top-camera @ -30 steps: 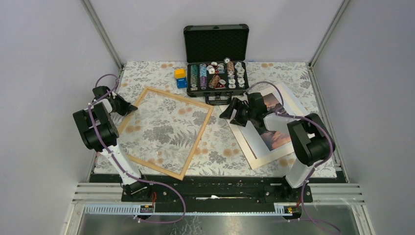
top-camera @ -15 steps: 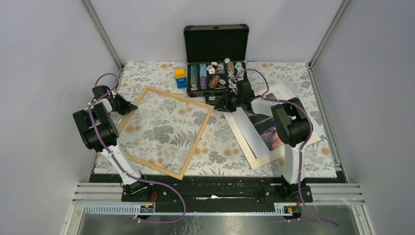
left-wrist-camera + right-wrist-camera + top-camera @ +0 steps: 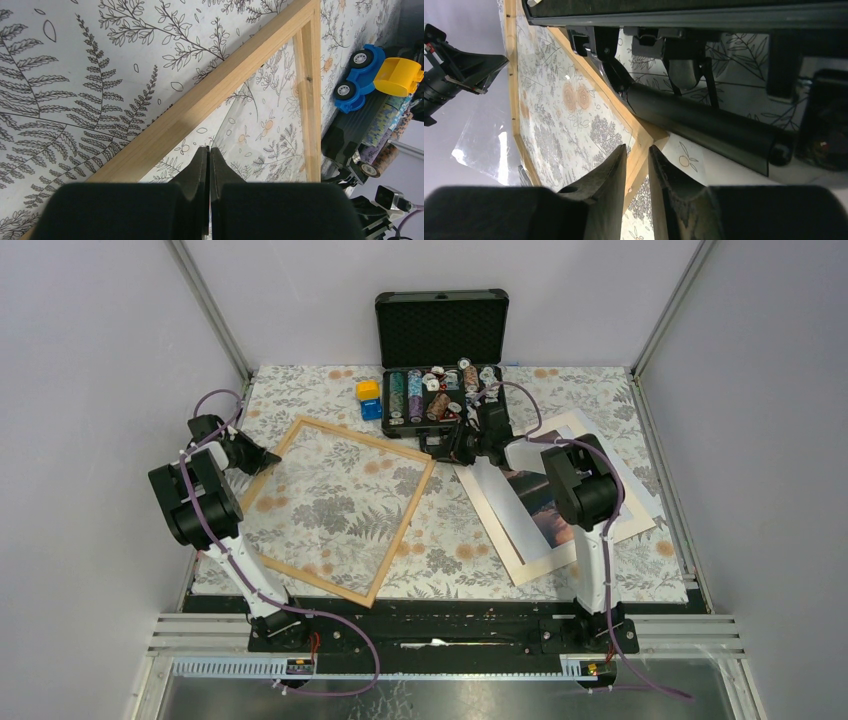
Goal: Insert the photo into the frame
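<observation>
The frame, thin light wood, lies flat left of centre. My left gripper sits at its left corner. In the left wrist view it is shut on the edge of a thin clear sheet, just above the frame's rail. The photo, a sunset print with a wide white border, lies right of the frame, partly hidden under my right arm. My right gripper hangs low between the photo's far-left corner and the black case. In the right wrist view its jaws stand a narrow gap apart with nothing between them. The frame's corner shows behind and the photo's white corner lies beside.
An open black case of poker chips stands at the back, its handle just beyond my right fingers. A blue and yellow toy sits left of the case. A tan-edged sheet lies under the photo. Walls close off the cell.
My right gripper has swung from over the photo toward the far left, ending by the case handle, and its jaws have narrowed. The left arm and the frame have not moved.
</observation>
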